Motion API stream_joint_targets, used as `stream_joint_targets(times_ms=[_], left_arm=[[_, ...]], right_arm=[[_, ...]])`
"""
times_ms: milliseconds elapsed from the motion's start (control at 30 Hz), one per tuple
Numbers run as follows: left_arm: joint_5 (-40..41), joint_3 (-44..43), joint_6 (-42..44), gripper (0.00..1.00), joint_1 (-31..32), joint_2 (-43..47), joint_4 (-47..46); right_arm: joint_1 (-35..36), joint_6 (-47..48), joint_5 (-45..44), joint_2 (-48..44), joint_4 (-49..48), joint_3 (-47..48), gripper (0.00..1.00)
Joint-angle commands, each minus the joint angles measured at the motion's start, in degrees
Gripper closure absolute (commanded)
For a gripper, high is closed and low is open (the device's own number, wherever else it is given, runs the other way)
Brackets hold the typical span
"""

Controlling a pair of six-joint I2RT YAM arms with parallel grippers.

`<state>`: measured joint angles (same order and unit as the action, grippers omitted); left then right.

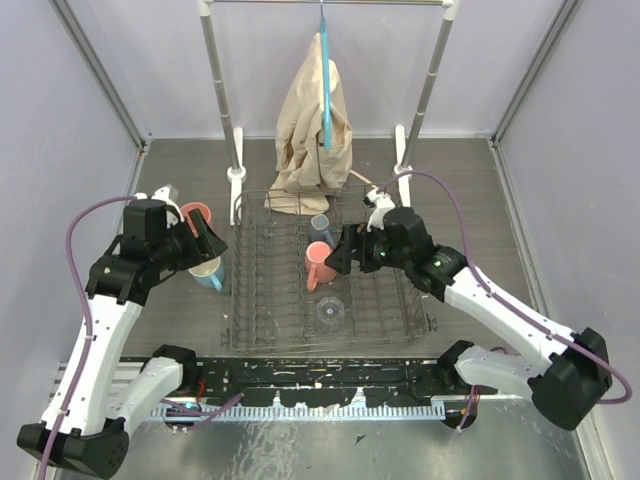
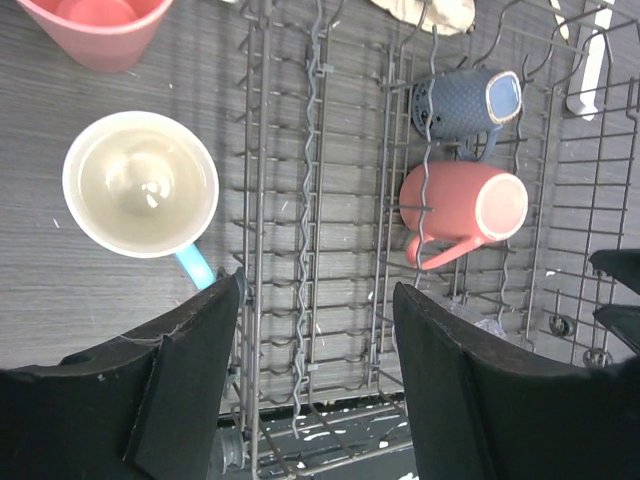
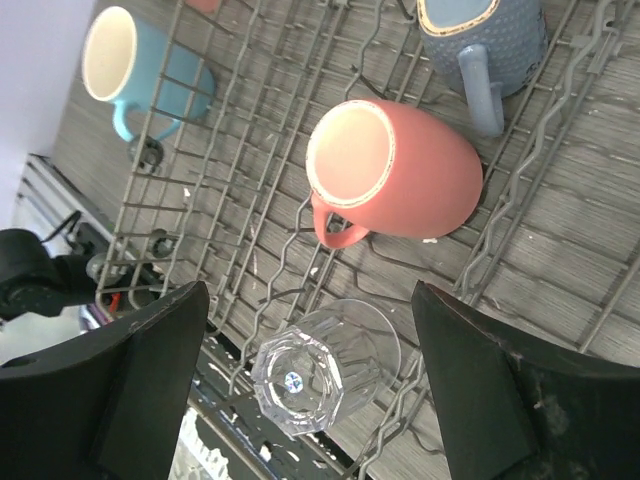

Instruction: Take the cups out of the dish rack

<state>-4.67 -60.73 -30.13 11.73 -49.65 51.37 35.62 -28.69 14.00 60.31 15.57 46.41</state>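
The dark wire dish rack point(image 1: 262, 300) holds three cups: a grey-blue mug point(image 1: 320, 227) and a salmon-pink mug point(image 1: 318, 266), both upside down, and an upturned clear glass point(image 1: 330, 313). On the table left of the rack stand a light blue mug point(image 1: 208, 272) and another salmon-pink mug point(image 1: 195, 214). My left gripper point(image 1: 205, 240) hangs open and empty over the rack's left edge point(image 2: 310, 150), just right of the light blue mug point(image 2: 140, 183). My right gripper point(image 3: 310, 290) is open just right of the salmon-pink mug point(image 3: 395, 165) in the rack.
A silver clothes rail with beige cloth point(image 1: 315, 115) stands behind the rack. Enclosure walls close in on both sides. A black mounting rail point(image 1: 320, 375) runs along the near edge between the arm bases.
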Motion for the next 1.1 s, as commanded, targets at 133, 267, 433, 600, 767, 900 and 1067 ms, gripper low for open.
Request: stream_joint_targets(times_ms=[133,267,433,600,767,900,1067], left_arm=[[-4.1,4.5,0.5,0.31,0.0,2.7,-2.3],[-4.6,5.6,1.1,0.3,0.1,3.6,-2.7],[-5.8,7.5,1.5,0.3,0.1,4.1,-3.8],[-7.1,8.4,2.2,0.3,0.1,3.9,-5.8],[-7.4,8.6,2.5,0.3,0.1,4.5,-6.1],[-8.2,9.1,2.3,0.3,0.0,5.2,-6.4],[-8.5,9.7,2.3,0.29,0.0,5.8,-6.8]], right_arm=[[7.5,3.3,-16.2,10.2,5.3,9.7,0.12],[10.4,4.0,-22.4,16.3,9.1,14.7,0.12],[12.8,3.7,-25.9,21.9,10.6,19.0,0.12],[14.4,3.9,-31.3,27.2,13.3,24.0,0.12],[15.7,3.9,-33.3,30.7,14.4,27.0,0.12],[15.7,4.6,-34.2,33.3,16.1,28.7,0.12],[15.8,5.2,-34.6,35.8,16.9,29.3,0.12]])
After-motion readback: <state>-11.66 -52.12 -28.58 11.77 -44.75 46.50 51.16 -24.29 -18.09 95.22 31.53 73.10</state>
